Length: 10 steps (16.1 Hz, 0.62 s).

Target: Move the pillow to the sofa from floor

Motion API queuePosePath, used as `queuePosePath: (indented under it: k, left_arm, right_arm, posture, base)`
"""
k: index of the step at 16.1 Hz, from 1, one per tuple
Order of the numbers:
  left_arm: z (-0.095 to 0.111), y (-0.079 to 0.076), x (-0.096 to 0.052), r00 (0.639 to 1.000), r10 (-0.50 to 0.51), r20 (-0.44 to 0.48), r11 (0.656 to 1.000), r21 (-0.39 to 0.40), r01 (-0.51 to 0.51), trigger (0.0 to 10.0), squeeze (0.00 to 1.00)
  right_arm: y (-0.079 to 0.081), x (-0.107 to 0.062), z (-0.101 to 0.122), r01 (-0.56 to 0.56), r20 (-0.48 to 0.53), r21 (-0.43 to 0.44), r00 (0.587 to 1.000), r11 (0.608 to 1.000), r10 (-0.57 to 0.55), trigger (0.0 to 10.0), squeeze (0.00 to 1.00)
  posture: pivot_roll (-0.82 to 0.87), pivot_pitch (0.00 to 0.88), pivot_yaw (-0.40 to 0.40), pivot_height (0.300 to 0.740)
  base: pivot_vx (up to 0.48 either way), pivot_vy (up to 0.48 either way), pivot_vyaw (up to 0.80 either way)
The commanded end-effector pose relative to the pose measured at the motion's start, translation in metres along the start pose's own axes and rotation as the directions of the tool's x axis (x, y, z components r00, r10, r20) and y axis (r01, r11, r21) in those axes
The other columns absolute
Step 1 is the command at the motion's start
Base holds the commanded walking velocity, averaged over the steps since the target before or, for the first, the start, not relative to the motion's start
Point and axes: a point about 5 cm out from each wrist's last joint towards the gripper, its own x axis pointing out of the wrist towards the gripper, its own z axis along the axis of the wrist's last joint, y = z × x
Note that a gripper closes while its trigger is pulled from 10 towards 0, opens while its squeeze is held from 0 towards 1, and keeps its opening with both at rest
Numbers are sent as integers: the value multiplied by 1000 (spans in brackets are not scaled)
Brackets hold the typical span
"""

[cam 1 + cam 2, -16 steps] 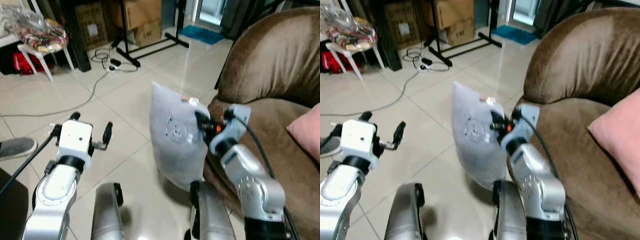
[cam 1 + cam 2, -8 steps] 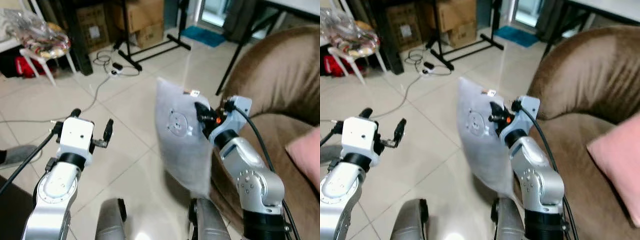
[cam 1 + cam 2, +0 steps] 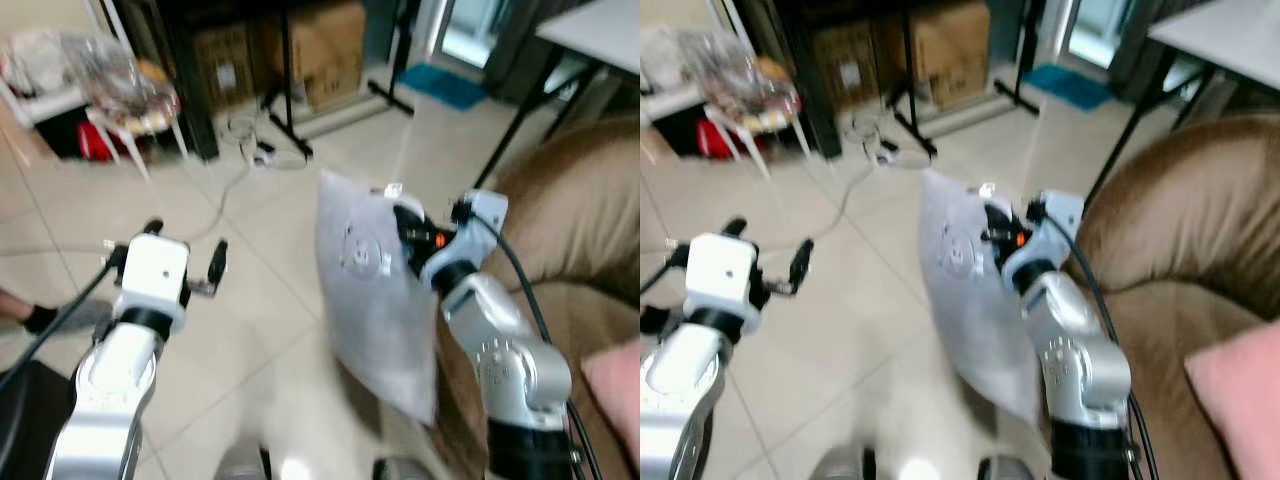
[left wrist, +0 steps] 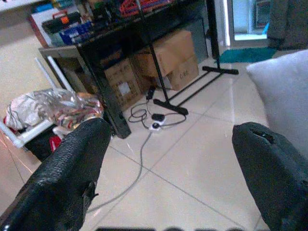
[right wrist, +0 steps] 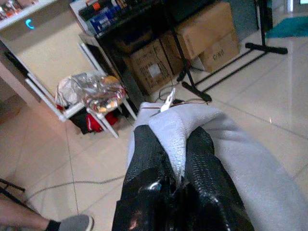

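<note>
A pale grey pillow (image 3: 375, 300) hangs in the air above the tiled floor, just left of the brown sofa (image 3: 580, 230). My right gripper (image 3: 403, 222) is shut on its upper edge; in the right wrist view both black fingers (image 5: 149, 159) pinch a fold of the grey fabric (image 5: 240, 154). My left gripper (image 3: 183, 255) is held up over the floor to the left, open, with nothing between its fingers (image 4: 72, 168). The pillow's edge (image 4: 284, 91) shows in the left wrist view.
A pink cushion (image 3: 1240, 400) lies on the sofa seat. A white chair with a plastic bag (image 3: 120, 85), cardboard boxes (image 3: 330, 40), a black stand (image 3: 290, 110) and cables (image 3: 250, 160) are behind. A person's foot (image 3: 40, 318) is at the far left. A table (image 3: 1220, 30) stands behind the sofa.
The camera has risen and tilted, blurring the picture. The pillow has come up higher in my right gripper and now hangs clear of the floor. The left gripper stays open.
</note>
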Motion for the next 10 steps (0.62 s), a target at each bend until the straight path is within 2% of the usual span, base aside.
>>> queuePosePath:
  k: [1, 10]
  left_arm:
    - [1, -1, 0, 1000, -15, 3, 1000, 6, 15, 10000, 0]
    - [-2, -2, -1, 999, -36, -6, 999, 10, 36, 10000, 0]
  right_arm:
    - [5, -1, 14, -19, 67, -6, 998, 1000, 19, 10000, 0]
    - [-2, -2, 9, 31, 54, -11, 998, 999, -30, 10000, 0]
  posture:
    - [29, 0, -28, 740]
    - [26, 0, -27, 740]
  base:
    - [0, 0, 0]
    - [0, 0, 0]
